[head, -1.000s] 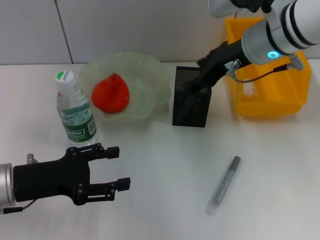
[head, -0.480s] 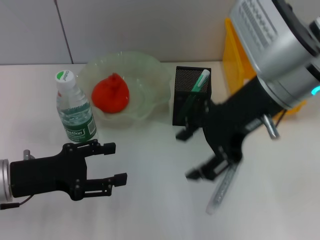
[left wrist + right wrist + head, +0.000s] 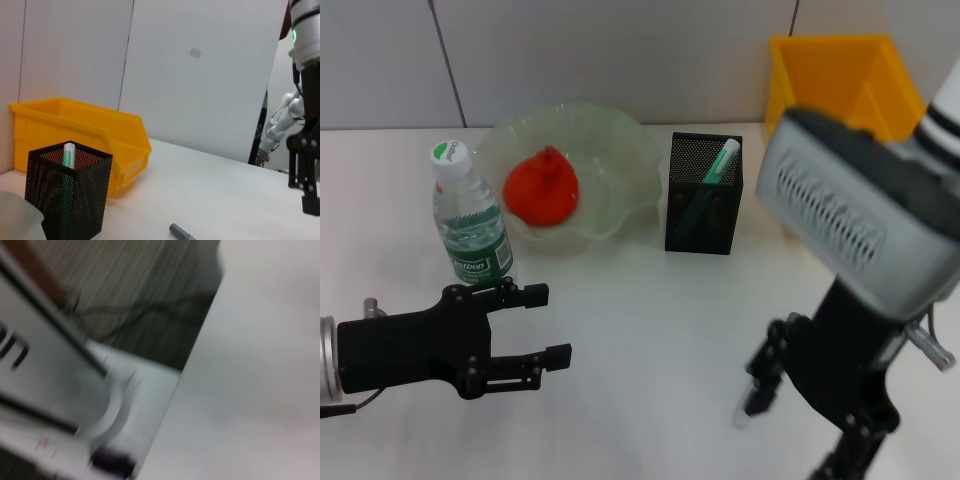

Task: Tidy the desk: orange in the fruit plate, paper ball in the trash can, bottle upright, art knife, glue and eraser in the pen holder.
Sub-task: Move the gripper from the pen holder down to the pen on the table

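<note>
Left gripper: low over the near left of the table, fingers spread and holding nothing; it sits almost where it was half a second ago.
Bottle: upright just behind the left gripper, white cap with a green mark on top, dark green label with white lettering too small to read.
Orange: in the fruit plate, toward its left side.
Pen holder: right of the plate, with a green-and-white stick leaning inside; the mesh hides its lower part. It was not visible in there a second ago.
Grey pen-like item: on the table near the right gripper; only its pale tip shows in the head view, the rest covered by the arm. The left wrist view shows one grey end.
Right gripper: low at the near right, over the grey item, having swung down from the pen holder; cannot tell how its fingers stand. Its own wrist view is a blur.
Trash can: far right, its near side cut off by the right arm.
</note>
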Robot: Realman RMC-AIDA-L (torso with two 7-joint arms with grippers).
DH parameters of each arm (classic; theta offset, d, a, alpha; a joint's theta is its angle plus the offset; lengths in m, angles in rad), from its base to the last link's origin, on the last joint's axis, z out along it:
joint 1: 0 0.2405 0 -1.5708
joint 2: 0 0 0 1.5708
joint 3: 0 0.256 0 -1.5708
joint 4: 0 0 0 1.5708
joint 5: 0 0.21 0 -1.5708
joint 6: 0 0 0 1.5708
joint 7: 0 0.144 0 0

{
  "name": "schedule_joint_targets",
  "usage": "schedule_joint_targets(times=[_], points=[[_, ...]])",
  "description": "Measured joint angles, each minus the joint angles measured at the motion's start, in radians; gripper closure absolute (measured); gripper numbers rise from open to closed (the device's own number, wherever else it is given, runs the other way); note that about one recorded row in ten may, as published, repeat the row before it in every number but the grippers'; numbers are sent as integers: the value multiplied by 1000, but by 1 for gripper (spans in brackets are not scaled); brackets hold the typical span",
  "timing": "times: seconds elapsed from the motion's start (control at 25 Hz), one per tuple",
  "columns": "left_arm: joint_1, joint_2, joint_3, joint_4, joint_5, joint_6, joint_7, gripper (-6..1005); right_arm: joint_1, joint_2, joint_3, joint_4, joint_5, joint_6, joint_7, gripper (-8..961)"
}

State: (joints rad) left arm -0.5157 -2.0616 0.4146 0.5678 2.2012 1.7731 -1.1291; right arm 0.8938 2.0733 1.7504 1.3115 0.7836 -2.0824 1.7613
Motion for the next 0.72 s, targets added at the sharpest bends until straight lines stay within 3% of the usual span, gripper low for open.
schedule_joint_targets(times=[0.2, 0.72], points=[[0, 0, -2, 1, 0, -9, 0, 184, 14, 3, -85, -35, -54, 9, -24, 197], [7, 0, -7, 18, 0, -29, -3, 184, 27, 5, -136, -132, -224, 213, -272, 211]])
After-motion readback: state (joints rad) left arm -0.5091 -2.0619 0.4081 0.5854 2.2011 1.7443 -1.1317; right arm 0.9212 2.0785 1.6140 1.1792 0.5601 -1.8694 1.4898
